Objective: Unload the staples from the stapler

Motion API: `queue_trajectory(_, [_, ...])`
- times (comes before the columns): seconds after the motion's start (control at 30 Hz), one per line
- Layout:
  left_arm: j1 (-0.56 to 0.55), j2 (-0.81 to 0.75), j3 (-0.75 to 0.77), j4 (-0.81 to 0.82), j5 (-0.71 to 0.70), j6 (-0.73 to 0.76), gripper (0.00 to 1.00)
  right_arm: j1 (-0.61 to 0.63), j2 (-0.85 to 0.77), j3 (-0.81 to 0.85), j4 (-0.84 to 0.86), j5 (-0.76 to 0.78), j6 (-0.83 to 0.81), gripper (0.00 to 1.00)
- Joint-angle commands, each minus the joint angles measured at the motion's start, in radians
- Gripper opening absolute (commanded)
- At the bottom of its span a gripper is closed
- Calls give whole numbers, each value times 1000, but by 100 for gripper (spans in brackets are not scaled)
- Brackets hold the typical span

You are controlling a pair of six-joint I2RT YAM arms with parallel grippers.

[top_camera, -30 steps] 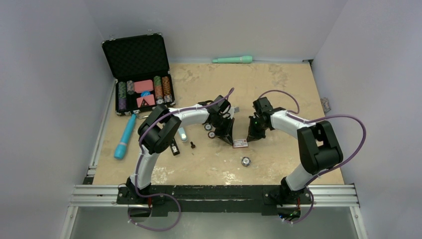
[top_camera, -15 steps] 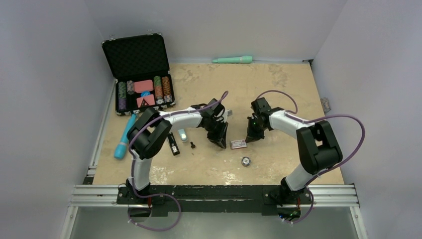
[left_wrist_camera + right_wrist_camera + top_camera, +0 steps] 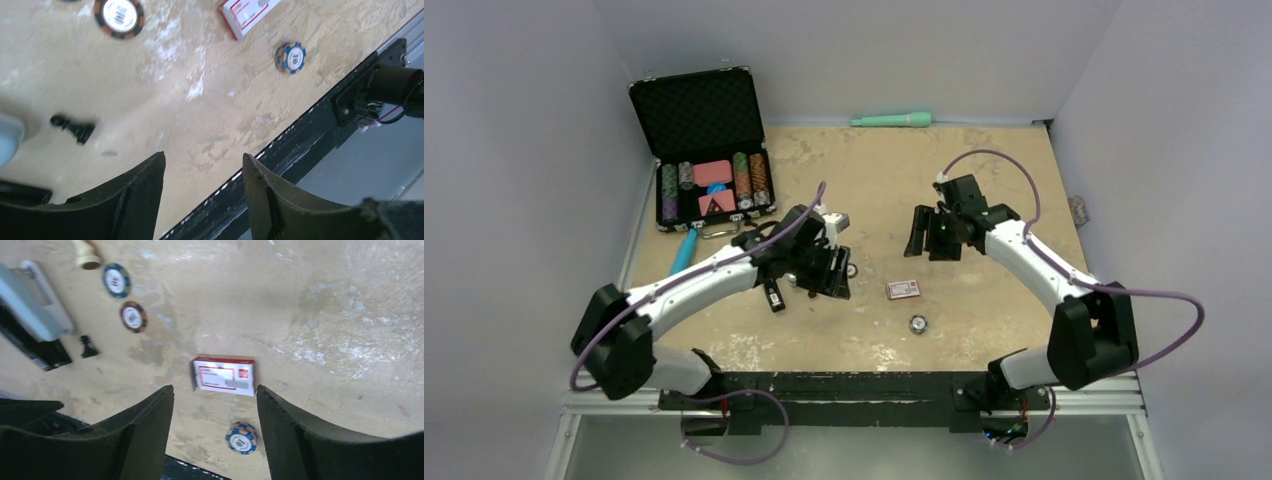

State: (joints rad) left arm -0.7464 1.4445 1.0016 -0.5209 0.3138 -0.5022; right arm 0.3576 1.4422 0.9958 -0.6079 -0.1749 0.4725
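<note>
The stapler (image 3: 37, 315), pale blue-grey beside a separate black object, lies open at the upper left of the right wrist view; in the top view the black object (image 3: 773, 298) shows beside the left arm. No staples show in any view. A red-and-white staple box (image 3: 224, 375) lies flat on the table (image 3: 903, 290). My left gripper (image 3: 202, 162) hangs open and empty over the table to the left of the box. My right gripper (image 3: 215, 390) is open and empty, raised behind the box (image 3: 922, 235).
Poker chips lie loose: an orange one (image 3: 119, 16), a blue one (image 3: 116, 280), a blue-orange one (image 3: 917, 323). A black pawn (image 3: 72, 128) and a cream pawn (image 3: 86, 255) lie near the stapler. An open chip case (image 3: 709, 150), a blue tube (image 3: 682, 255) and a teal tube (image 3: 891, 119) sit further off.
Both grippers went from shut to open. The left arm drew back to the left, the right arm lifted back and away, and the box now lies alone between them.
</note>
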Motion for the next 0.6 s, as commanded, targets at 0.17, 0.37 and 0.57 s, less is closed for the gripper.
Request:
queue_trajectory(0.17, [12,-477,-205,-172,-224,-7,67,81,-147,86,30,-116,12,74])
queue_trajectory(0.37, [15,-721,-200,-336,-334,-21,68,196,-196,140,82,-128,84,78])
queue_trajectory(0.57, [15,-822,-69,-494,-431,27,68,333,-200,212,140,-103,172,81])
